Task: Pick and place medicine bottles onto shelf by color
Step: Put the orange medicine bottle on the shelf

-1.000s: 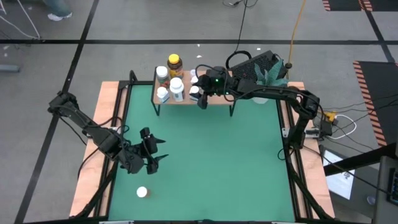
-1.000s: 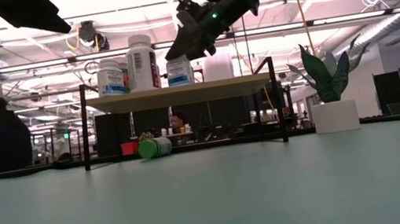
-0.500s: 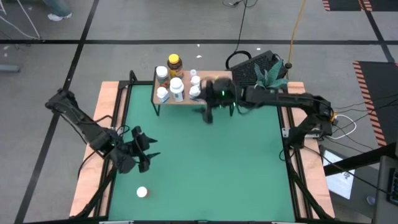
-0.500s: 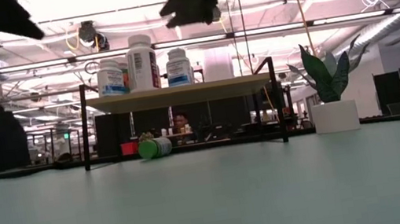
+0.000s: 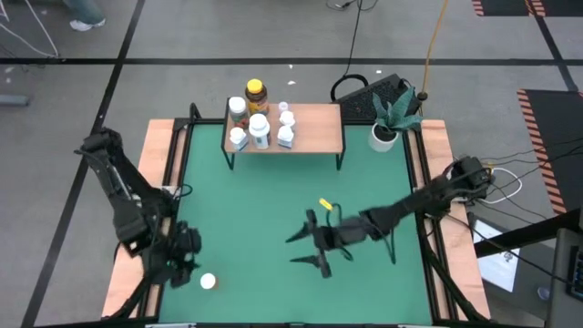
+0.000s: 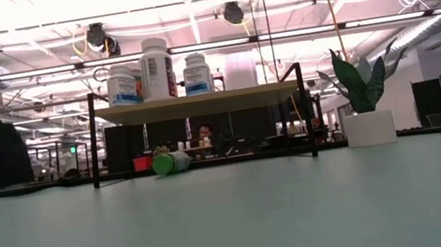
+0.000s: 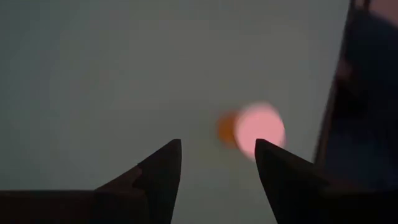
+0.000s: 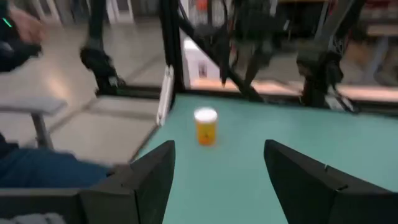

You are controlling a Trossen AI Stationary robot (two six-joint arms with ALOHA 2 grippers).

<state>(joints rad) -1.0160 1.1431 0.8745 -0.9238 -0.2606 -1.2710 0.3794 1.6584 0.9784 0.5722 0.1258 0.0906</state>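
An orange bottle with a white lid [image 5: 208,281] stands upright on the green table near its front left corner; it also shows as the orange bottle [image 8: 205,126] and, from above, as the bottle [image 7: 258,129]. My left gripper [image 5: 189,260] hovers open just beside and above it, pointing steeply down, touching nothing. My right gripper [image 5: 305,251] is open and empty above the table's middle, pointing level toward that bottle. Several white bottles [image 5: 259,128] and an amber, yellow-lidded one [image 5: 256,91] stand on the shelf [image 5: 314,132]. A green bottle [image 6: 171,162] lies on its side under the shelf.
A white plant pot [image 5: 383,137] stands at the far right, beside the shelf. Wooden side boards [image 5: 137,219] line the table's left and right edges. The right half of the shelf top is bare. People sit in the room beyond the table.
My right gripper has drawn back from the shelf's white bottles and swung fast toward the near edge, to the table's middle, tipping up to level. My left gripper has gone toward the near left corner, over the orange bottle, turning and tipping down.
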